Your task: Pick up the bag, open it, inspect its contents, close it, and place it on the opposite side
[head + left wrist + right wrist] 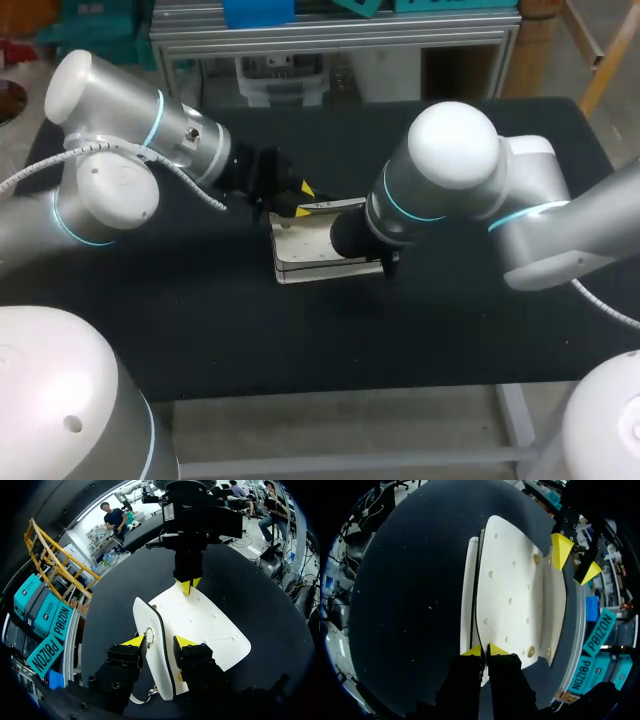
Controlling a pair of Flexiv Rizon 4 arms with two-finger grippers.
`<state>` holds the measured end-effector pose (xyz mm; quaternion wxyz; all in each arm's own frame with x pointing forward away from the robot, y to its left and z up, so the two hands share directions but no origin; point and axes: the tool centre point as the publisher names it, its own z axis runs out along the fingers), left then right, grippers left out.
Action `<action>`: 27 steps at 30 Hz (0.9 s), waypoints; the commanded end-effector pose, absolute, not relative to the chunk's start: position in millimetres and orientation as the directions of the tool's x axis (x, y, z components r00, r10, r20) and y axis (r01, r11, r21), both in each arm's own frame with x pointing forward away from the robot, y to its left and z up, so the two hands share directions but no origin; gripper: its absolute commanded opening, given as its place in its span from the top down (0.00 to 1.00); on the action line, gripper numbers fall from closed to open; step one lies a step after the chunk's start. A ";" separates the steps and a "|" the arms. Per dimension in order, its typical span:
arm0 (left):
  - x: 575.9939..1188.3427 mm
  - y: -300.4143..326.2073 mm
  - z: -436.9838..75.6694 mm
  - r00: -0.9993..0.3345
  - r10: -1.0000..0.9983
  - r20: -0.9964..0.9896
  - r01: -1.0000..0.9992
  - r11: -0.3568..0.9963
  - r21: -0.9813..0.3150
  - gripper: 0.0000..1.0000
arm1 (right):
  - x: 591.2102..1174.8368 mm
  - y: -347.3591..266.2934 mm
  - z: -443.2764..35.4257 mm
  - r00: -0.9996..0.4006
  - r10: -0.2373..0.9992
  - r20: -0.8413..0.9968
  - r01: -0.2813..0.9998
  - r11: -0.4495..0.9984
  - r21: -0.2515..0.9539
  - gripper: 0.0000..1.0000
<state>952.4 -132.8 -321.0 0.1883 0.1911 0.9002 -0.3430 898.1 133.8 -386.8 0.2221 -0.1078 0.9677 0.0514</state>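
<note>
Mid-table: bag (310, 250) half hidden by R arm (460, 170); R pincer (485, 651) clenched on edge, L pincer (159, 641) released.

head: high behind, looking down | wrists: close, facing each other across the bag (200, 620) | all 3 share it

White bag (300, 255), black edge trim, gold ring clasp, lying flat at centre of black table (200, 330)

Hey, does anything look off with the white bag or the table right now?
Nothing stands out. The white bag lies flat on the black table, intact, nothing spilled; the right gripper pinches one edge.
</note>
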 end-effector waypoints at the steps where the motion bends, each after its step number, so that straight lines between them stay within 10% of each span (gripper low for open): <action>1: 949.4 -134.2 -331.1 -0.850 0.198 -0.487 0.477 0.680 -0.556 0.33 | 897.3 133.5 -391.7 -0.876 -0.184 -0.446 -0.230 0.972 0.052 1.00; 27: 1003.3 -150.7 -352.9 -0.894 0.099 -0.436 0.360 0.738 -0.571 0.55 | 897.3 133.5 -391.7 -0.876 -0.184 -0.446 -0.230 0.972 0.052 1.00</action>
